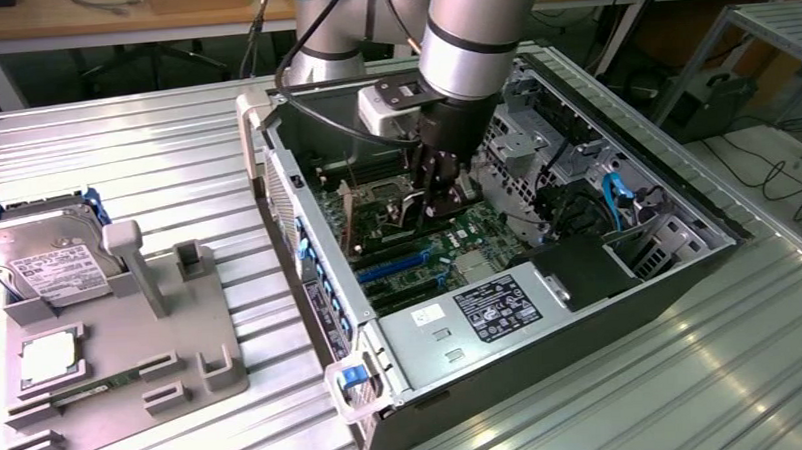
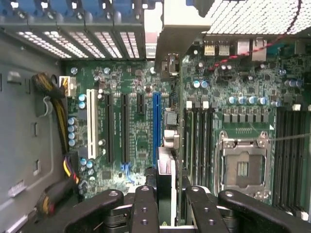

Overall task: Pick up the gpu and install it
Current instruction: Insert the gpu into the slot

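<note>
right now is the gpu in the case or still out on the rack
In the case, not yet seated. The gripper holds the gpu edge-on above the motherboard; whether its edge has entered a slot cannot be told.

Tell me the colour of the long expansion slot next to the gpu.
Blue slot, just beside the gpu; the wrist view shows it best.

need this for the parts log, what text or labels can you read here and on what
Nothing reads clearly.
Hard drive white label: print too small.
Black sticker on the grey box in the computer case: blurred.
Motherboard markings: too small.
</note>
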Motion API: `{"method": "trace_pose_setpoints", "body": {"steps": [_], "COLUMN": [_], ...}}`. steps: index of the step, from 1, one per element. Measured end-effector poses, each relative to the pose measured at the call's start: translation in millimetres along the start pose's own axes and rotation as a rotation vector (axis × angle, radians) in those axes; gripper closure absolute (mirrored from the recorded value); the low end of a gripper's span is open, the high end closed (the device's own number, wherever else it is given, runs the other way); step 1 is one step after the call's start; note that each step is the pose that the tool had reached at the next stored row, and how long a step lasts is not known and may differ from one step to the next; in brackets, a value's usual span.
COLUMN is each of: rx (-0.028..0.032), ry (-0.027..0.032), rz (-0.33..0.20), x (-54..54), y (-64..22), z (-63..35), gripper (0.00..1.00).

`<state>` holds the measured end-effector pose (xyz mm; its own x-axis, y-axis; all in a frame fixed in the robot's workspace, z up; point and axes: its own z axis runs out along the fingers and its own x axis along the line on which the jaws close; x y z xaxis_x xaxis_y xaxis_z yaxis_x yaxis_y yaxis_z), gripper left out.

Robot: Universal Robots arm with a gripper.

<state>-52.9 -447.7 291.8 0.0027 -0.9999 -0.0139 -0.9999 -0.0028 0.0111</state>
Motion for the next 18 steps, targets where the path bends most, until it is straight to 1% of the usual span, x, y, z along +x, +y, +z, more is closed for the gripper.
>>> {"method": "trace_pose_setpoints", "body": {"steps": [7, 10, 13, 16, 18], "rx": [0.0, 0.0, -0.0003, -0.0002, -0.0006], "ry": [-0.0002, -0.0001, 0.0002, 0.0, 0.0], "rz": [0.0, 0.0, 0.0, 0.0, 0.0], "x": [4.9, 5.0, 5.2, 5.4, 5.6], "y": [3.0, 6.3, 6.6, 10.5, 11.5], "z": [4.0, 8.0, 13.3, 16.9, 20.4], "gripper": [0.73, 0.73, 0.73, 0.73, 0.73]}}
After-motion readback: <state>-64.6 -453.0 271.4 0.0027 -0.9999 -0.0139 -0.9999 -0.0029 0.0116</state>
